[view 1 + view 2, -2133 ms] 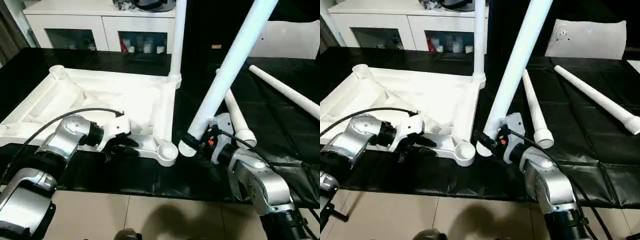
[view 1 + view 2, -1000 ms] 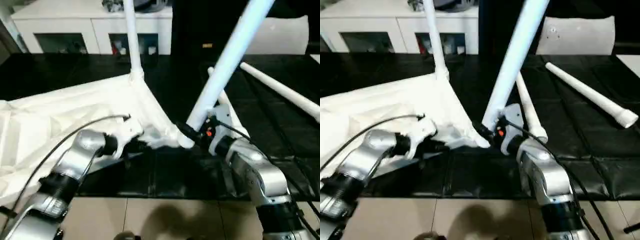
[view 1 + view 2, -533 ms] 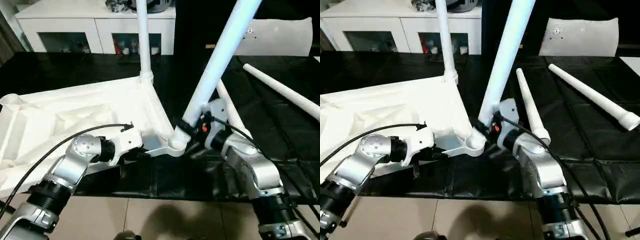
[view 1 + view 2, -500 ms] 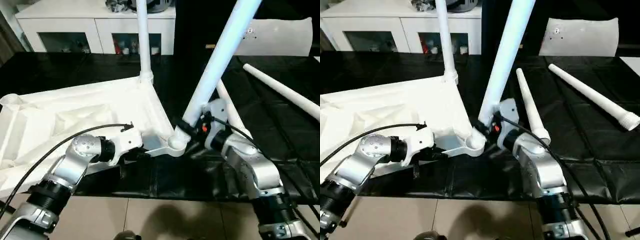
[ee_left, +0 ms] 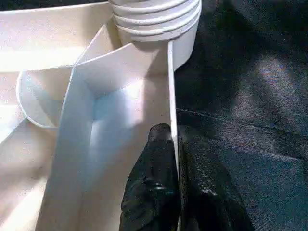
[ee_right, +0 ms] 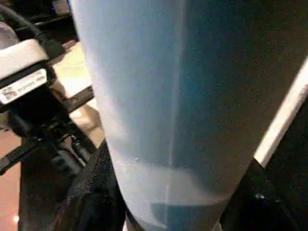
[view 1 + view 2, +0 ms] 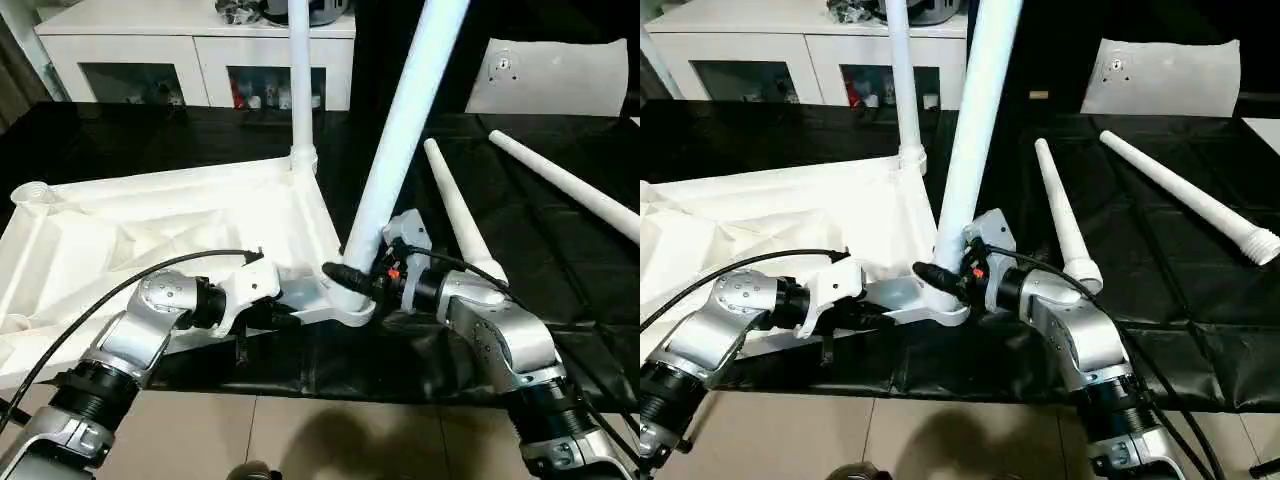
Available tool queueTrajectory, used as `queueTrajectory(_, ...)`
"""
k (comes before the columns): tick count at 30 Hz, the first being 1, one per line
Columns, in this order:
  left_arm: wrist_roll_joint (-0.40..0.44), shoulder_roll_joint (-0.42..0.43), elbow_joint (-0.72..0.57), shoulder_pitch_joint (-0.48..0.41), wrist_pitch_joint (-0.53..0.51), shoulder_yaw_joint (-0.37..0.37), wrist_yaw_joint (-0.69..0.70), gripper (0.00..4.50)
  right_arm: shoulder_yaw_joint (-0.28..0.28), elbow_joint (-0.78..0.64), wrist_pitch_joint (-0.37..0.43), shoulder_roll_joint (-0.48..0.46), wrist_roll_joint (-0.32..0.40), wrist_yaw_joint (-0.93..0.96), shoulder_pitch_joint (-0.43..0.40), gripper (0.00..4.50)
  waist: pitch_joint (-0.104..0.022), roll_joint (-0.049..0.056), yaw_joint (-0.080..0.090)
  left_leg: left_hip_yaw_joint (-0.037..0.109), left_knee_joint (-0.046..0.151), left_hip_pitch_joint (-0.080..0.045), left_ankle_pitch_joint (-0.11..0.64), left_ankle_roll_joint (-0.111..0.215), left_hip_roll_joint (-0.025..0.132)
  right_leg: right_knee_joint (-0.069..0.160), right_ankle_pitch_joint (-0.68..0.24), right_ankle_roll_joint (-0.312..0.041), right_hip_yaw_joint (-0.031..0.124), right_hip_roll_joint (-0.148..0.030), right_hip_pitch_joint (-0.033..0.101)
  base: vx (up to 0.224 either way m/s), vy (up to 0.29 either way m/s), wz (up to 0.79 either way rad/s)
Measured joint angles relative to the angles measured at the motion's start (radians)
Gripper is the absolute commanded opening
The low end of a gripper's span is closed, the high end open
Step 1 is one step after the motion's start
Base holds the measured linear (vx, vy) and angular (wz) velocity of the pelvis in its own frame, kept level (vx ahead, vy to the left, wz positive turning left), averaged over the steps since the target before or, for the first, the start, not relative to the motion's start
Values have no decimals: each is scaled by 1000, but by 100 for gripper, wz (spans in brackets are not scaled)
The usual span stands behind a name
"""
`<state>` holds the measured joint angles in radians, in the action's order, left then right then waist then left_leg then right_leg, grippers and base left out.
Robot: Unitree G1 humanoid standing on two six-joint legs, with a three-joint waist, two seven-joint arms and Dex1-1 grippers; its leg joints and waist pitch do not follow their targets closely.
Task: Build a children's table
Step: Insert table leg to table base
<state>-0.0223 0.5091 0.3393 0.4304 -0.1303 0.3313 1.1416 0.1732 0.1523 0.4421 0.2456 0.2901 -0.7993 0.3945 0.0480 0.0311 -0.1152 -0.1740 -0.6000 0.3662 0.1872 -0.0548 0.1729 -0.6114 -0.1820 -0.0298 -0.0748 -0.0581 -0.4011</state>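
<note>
The left fingers (image 5: 166, 192) are pressed together on the thin side wall of the top (image 7: 150, 225), just short of the near corner socket (image 7: 345, 305). They should keep that rim pinned flat on the black surface (image 7: 560, 260). The right fingers (image 7: 350, 277) grip the leg (image 7: 400, 130) at its thick base, right at that socket; judged from its slight lean, it wants straightening before being pushed or twisted home. Beyond, one leg (image 7: 301, 80) already stands in the far socket, and two spare legs (image 7: 1065, 215) lie past the right fingers.
</note>
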Motion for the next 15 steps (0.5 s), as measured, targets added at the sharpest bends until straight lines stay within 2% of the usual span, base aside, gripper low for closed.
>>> queueTrajectory(5,4,-1,-5,-6,8,-1,-6,0,27,-30,7,36,-14,-13,-2,193,-1,-2,0,0,0,0,0,0,0,0,0,1,0,0,0,0,0,0)
queueTrajectory(15,8,-1,-7,-11,16,-2,-9,0,33,-49,13,58,-28,-18,-8,193,-2,-3,0,0,0,-1,0,0,0,0,0,1,0,0,0,0,0,0)
